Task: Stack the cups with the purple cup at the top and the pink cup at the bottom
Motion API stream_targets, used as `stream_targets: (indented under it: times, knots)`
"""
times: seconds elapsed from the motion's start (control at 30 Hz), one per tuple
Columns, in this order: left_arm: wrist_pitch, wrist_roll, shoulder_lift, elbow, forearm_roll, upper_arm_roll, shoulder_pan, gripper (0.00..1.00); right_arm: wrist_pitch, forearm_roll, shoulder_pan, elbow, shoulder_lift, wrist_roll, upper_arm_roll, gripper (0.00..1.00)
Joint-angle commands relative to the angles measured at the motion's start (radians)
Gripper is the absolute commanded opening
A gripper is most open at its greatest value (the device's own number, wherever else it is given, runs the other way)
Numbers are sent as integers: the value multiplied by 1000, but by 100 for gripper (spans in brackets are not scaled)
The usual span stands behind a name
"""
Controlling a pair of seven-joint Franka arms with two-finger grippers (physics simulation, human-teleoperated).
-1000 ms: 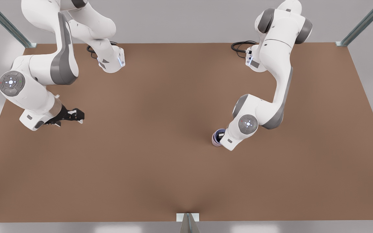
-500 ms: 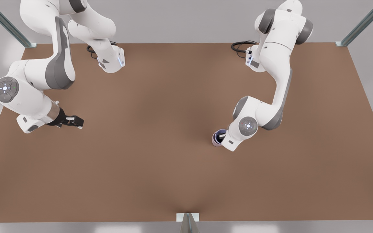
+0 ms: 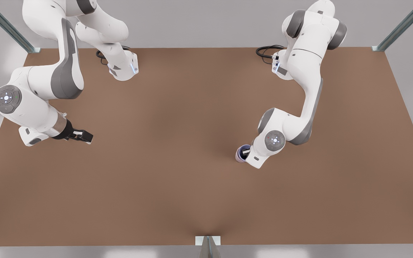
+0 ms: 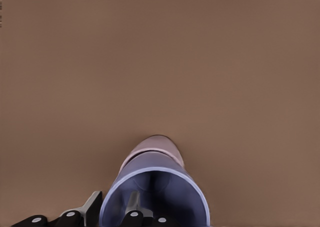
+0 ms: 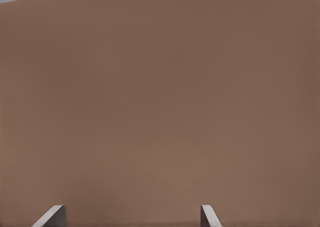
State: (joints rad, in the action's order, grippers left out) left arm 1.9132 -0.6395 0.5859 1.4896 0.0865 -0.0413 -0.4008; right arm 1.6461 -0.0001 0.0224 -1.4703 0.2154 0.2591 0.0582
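With the purple cup [image 4: 152,187] already nested in the pink cup [image 4: 154,144] on the table [image 3: 177,161], the left pincer [image 4: 112,214] straddles its rim and likely must back away next, while the right pincer [image 5: 132,214] waits spread and empty.

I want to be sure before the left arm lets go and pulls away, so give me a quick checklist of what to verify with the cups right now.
1. Purple cup nested in the pink cup: ok, pink shows beneath purple.
2. Order right, pink at bottom: ok.
3. Left gripper straddles the purple cup's wall, one finger inside, one outside: ok; whether it is clamped or released: cannot tell.
4. Stack standing on the table: ok in the front view.
5. Right gripper waiting open, far off at the front view's left: ok.
6. Stack seated fully and straight: cannot tell.
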Motion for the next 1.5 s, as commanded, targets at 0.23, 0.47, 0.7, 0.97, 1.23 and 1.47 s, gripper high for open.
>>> stream_targets:
  times: [0.23, 0.47, 0.7, 0.97, 1.23, 1.47]
  knots:
    - [13, -15, -3, 0, -1, -2, 7, 49, 1, -1, 2, 1, -1, 74, 2, 100]
    - [12, -15, -4, 0, 1, -2, 7, 100, 3, -1, 5, 1, -1, 74, 2, 100]
    - [-2, -17, -11, 0, 1, -2, 13, 100, 4, 0, 4, 1, -1, 74, 2, 100]
    - [-3, -15, -11, 0, 1, -3, 19, 100, 4, 0, 5, 1, -1, 75, 2, 100]
    - [-137, 20, -58, -34, -1, -22, 23, 99, 4, 3, 7, 1, -1, 72, 2, 100]
    - [-418, 638, -294, -111, -56, 190, 129, 100, 17, 3, 4, 1, -1, 72, 2, 100]
